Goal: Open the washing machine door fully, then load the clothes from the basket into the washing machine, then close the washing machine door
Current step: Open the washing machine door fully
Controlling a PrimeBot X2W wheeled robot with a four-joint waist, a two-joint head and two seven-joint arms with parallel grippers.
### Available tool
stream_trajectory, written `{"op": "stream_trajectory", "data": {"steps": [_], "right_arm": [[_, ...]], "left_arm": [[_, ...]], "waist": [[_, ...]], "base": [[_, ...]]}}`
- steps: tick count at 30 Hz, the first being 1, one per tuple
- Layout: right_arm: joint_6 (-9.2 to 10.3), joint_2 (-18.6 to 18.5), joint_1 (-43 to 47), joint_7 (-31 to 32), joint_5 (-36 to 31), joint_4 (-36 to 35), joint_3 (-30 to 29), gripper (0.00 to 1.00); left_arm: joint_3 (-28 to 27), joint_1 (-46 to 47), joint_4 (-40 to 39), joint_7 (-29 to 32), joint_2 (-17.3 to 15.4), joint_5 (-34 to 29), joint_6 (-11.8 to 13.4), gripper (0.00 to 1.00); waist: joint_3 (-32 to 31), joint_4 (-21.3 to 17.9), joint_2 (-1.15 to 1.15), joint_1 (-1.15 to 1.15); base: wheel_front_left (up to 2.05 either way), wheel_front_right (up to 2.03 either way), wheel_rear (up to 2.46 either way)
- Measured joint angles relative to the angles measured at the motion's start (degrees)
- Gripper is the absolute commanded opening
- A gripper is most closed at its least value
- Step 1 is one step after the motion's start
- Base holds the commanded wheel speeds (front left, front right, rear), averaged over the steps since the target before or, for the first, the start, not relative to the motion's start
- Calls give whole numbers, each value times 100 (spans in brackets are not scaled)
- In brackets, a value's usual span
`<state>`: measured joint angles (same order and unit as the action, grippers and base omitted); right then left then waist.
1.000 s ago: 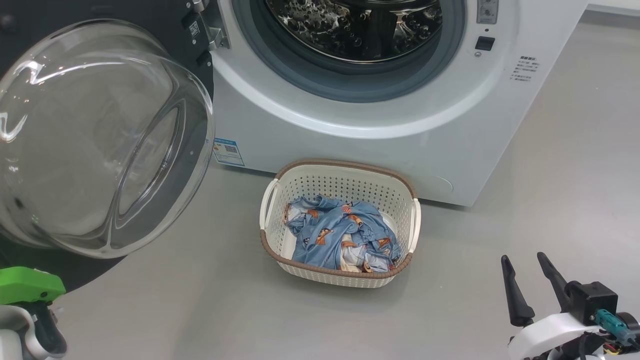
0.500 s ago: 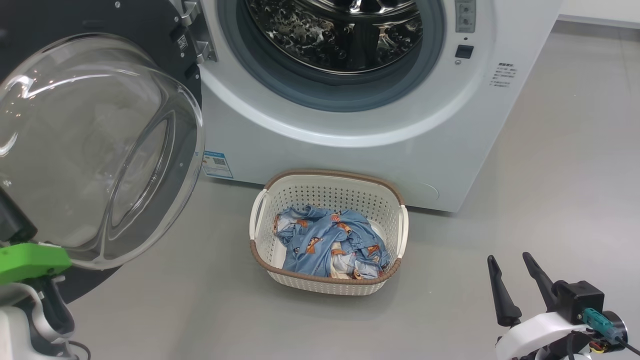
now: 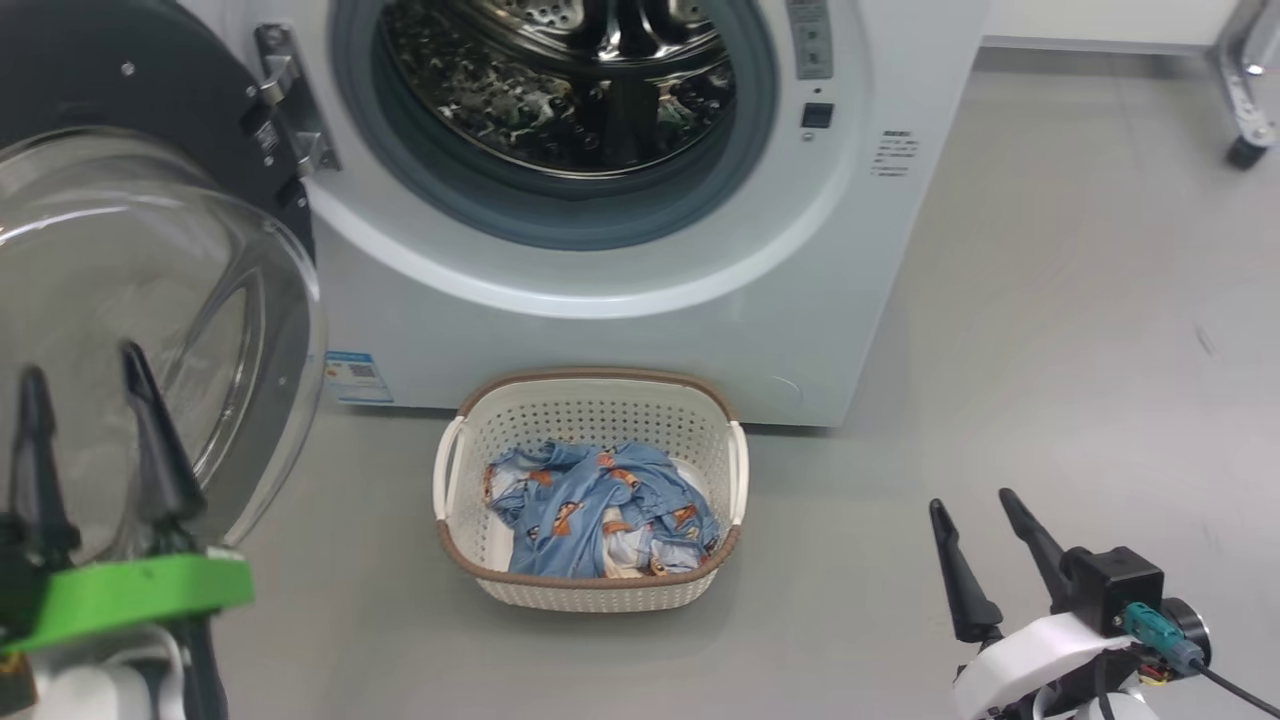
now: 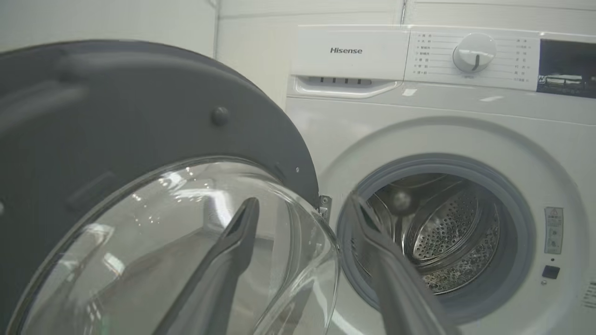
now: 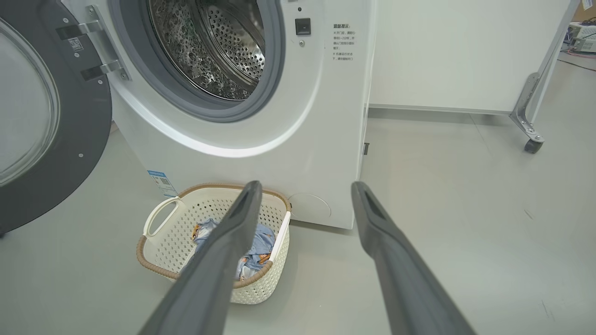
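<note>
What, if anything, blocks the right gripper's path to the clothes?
Nothing visible. Only grey floor lies between the open right gripper and the basket; the clothes sit uncovered inside, below its rim. The washing machine door hangs aside at left, off that path.

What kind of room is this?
Probably a laundry spot, maybe inside a test room: a white washing machine with its door open, a basket of blue clothes on the grey floor, and a metal frame on a wheel nearby.

Lab; washing machine (image 5: 288, 139), bare floor (image 5: 465, 223), castered partition (image 5: 465, 56)
</note>
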<state>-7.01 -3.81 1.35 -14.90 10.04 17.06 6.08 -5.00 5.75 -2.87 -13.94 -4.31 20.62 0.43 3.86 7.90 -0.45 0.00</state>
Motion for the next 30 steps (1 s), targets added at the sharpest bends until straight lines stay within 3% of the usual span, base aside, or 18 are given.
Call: {"op": "stream_trajectory", "data": {"steps": [6,19,30], "right_arm": [[0,20,-36,0,-1,-76,182,100],[0,23,-39,0,-1,-166,235,100],[0,-3,-23,0,-1,-234,43,100]], "left_arm": [[126,-714,413,23,20,-1,-99,100],[-172,-1590,966,-10,25,-42,-83,100],[-65,-1749,1135,-33,76,-63,-101,100]], "waist": [[-84,-421,0,0],[-164,-1292,0,0],[-217,-1426,0,0]], "base": [[0,0,0],[0,0,0],[0,0,0]]}}
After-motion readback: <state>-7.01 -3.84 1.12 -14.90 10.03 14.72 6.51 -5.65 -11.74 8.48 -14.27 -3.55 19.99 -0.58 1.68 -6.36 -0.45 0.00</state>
